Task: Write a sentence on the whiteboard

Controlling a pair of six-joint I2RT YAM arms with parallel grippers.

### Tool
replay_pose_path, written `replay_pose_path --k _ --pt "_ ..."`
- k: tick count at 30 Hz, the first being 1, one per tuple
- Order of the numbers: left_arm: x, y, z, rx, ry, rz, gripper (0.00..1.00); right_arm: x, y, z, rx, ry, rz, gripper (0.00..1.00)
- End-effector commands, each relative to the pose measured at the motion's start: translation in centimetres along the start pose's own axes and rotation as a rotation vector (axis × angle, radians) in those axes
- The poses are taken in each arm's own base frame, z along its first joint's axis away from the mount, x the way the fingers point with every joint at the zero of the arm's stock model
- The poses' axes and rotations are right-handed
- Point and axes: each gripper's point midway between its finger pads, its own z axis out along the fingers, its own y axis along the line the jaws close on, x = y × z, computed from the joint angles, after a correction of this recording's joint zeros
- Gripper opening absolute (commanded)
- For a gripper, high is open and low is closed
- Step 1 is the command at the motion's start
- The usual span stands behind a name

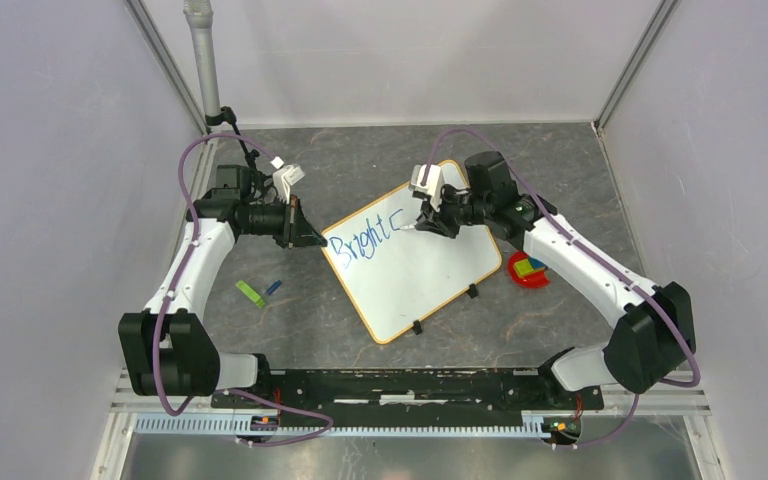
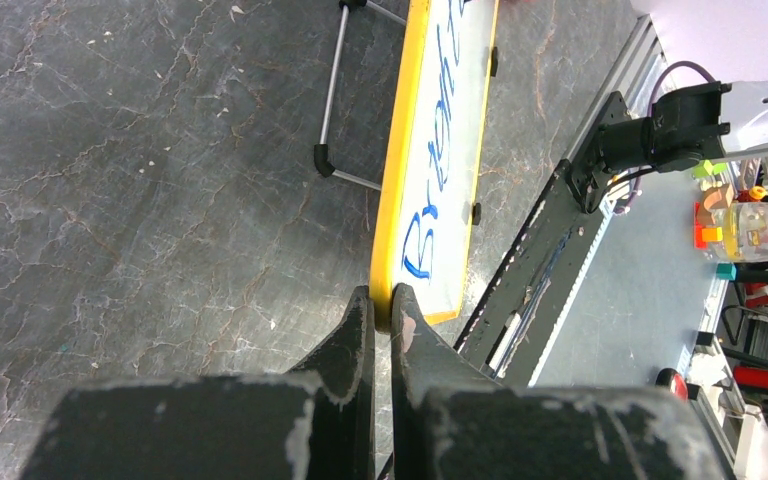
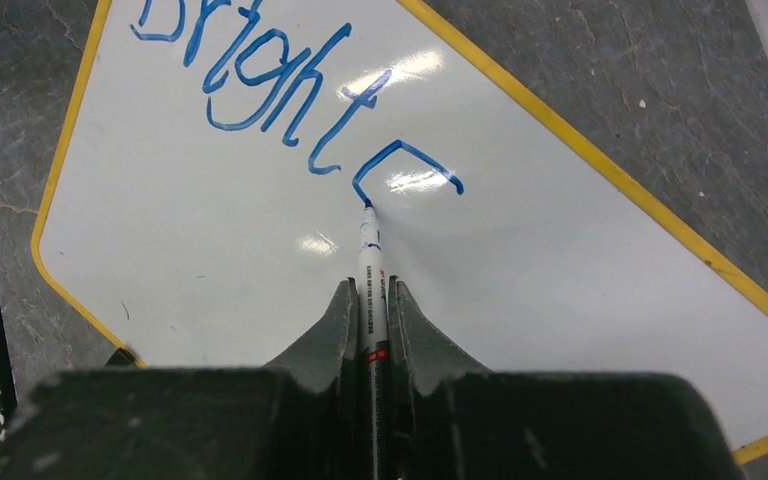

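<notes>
Running in blue across the whiteboard [image 1: 420, 290], the sentence [image 1: 360, 243] is reading only "Bright", with one hooked stroke after the t. In the top view the lettering is sitting in the board's 10 o'clock part, slanting up toward 2 o'clock. The whiteboard is propped up at the middle of the table [image 1: 360, 160], turned so that its corners are pointing to roughly 12, 3, 6 and 9 o'clock. Its yellow frame is showing all round, and two black clips are sitting on the 5 o'clock edge.

The marker [image 3: 370, 270] is touching the board with its blue tip at the lower end of the hooked stroke. The right gripper [image 3: 370, 292] is pinching the marker's white barrel, its two fingers pressing against it from either side. In the top view this gripper [image 1: 438, 218] is reaching in from 2 o'clock, over the board's right edge.

The left gripper [image 2: 381, 300] is pinching the board's frame at the 9 o'clock corner, close to the letter B. Its fingers are pressing nearly together, with the yellow edge between their tips. In the top view it [image 1: 312, 238] is coming in from 9 o'clock. In the left wrist view a thin metal bar [image 2: 332, 90] with black ends is showing just beside the frame.

A green piece [image 1: 250, 293] and a blue cap [image 1: 273, 287] are lying close together on the table at 8 o'clock from the board, apart from it. A red dish [image 1: 526, 281] holding coloured blocks is sitting just beside the 3 o'clock corner.
</notes>
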Motion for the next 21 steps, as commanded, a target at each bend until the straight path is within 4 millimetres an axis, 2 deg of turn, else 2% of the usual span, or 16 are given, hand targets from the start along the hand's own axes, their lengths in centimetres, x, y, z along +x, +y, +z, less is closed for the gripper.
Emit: replay_pose_path --k 1,14,21 --pt "0.5 0.4 0.1 -0.011 0.027 0.08 0.02 0.3 -2.2 -1.2 0.086 0.029 -0.02 0.0" --pt "0.6 0.4 0.1 -0.013 0.028 0.082 0.03 -2.8 -5.4 -0.8 0.14 -0.025 -0.029 0.0" --pt "0.6 0.5 0.1 -0.015 0.029 0.083 0.02 -3.7 -6.8 -0.8 0.166 -0.039 -0.028 0.0"
